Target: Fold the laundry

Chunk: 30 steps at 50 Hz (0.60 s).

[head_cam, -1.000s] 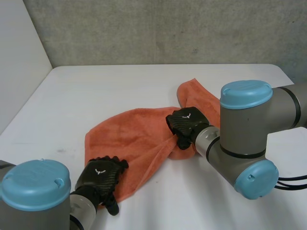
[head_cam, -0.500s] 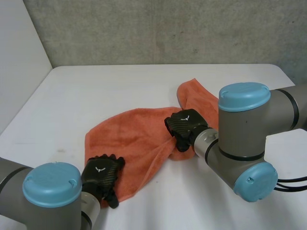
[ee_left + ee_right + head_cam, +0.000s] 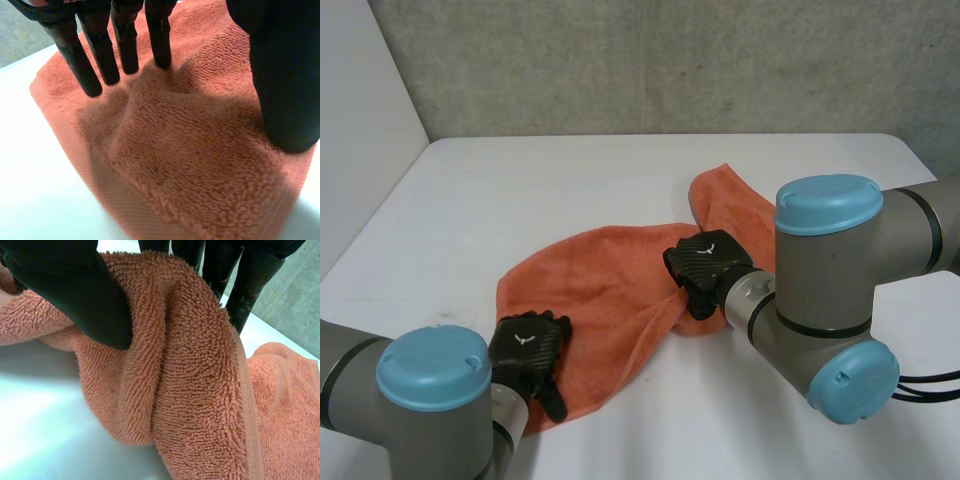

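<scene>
An orange towel (image 3: 600, 280) lies crumpled across the middle of the white table (image 3: 570, 180), with one end trailing toward the far right. My left hand (image 3: 528, 345) rests on the towel's near left corner. In the left wrist view its fingers (image 3: 100, 55) are straight with their tips on the cloth (image 3: 190, 165) and the thumb (image 3: 285, 75) set apart, so the hand is open. My right hand (image 3: 705, 262) is at the towel's right side, shut on a bunched fold. In the right wrist view the thumb (image 3: 75, 290) and fingers pinch that thick fold (image 3: 200, 390) and hold it off the table.
A grey wall runs behind the table's far edge, and a white wall stands at the left. My right arm (image 3: 830, 280) reaches over the table's right side. Bare table surrounds the towel.
My left hand has slid a little farther onto the towel's near corner as its arm swung in. The right hand has kept its hold and barely moved.
</scene>
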Each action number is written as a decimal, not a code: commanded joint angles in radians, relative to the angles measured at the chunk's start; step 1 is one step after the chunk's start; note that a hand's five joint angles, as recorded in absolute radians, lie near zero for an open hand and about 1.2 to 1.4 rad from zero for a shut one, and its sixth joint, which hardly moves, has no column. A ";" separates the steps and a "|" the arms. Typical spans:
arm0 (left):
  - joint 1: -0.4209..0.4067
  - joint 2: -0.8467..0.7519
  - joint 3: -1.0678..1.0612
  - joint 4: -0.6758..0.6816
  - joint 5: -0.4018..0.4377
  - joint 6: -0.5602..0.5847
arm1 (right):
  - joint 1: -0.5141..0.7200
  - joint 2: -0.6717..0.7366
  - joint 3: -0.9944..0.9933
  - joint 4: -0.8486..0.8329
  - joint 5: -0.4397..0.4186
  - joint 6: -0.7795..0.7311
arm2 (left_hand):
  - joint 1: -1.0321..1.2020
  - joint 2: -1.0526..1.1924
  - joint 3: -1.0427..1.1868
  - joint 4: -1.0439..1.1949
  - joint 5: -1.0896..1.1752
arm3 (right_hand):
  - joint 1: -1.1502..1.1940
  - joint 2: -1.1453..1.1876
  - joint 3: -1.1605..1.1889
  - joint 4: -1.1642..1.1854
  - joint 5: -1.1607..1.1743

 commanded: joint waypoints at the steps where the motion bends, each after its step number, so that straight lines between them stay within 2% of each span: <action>1: 0.012 0.000 0.000 0.042 -0.012 0.027 | 0.000 -0.001 0.001 0.000 0.000 0.000 | 0.378 0.379 0.379 0.380 0.412 | 0.415 0.219 0.213 0.204 0.231; 7: 0.024 0.000 0.000 0.064 -0.012 0.031 | 0.000 0.000 0.002 0.000 0.000 0.000 | 0.689 0.690 0.690 0.691 0.723 | 0.415 0.219 0.213 0.204 0.231; 16: 0.040 0.028 -0.002 0.073 -0.012 0.031 | -0.003 -0.004 0.001 0.000 0.002 0.000 | 0.807 0.808 0.808 0.809 0.841 | 0.415 0.219 0.213 0.204 0.231; 22: 0.089 0.147 0.004 0.071 -0.010 0.034 | -0.011 -0.012 -0.003 0.000 -0.003 0.015 | 0.889 0.890 0.890 0.891 0.923 | 0.415 0.219 0.213 0.204 0.231; 23: 0.098 0.160 0.006 0.071 -0.010 0.037 | -0.011 -0.015 -0.006 0.001 -0.003 0.018 | 0.901 0.902 0.902 0.903 0.935 | 0.122 -0.073 -0.080 -0.089 -0.061; 25: 0.116 0.186 0.013 0.070 -0.010 0.045 | -0.012 -0.018 -0.015 0.009 0.003 0.030 | 0.916 0.917 0.917 0.917 0.949 | -0.263 -0.459 -0.465 -0.474 -0.447; 26: 0.126 0.195 0.017 0.070 -0.009 0.050 | -0.012 -0.018 -0.015 0.009 0.003 0.031 | 0.916 0.917 0.917 0.917 0.949 | -0.265 -0.461 -0.467 -0.476 -0.449; 27: 0.126 0.195 0.017 0.070 -0.009 0.050 | -0.015 -0.024 -0.021 0.014 0.002 0.050 | 0.916 0.917 0.917 0.917 0.949 | -0.512 -0.708 -0.714 -0.723 -0.696; 28: 0.145 0.210 0.023 0.068 -0.007 0.059 | -0.024 -0.053 -0.026 0.023 -0.002 0.084 | 0.916 0.917 0.917 0.917 0.949 | -0.599 -0.795 -0.801 -0.810 -0.783; 30: 0.185 0.221 0.030 0.067 0.000 0.096 | -0.049 -0.078 -0.029 0.034 -0.006 0.109 | 0.916 0.917 0.917 0.917 0.949 | -0.614 -0.810 -0.817 -0.826 -0.798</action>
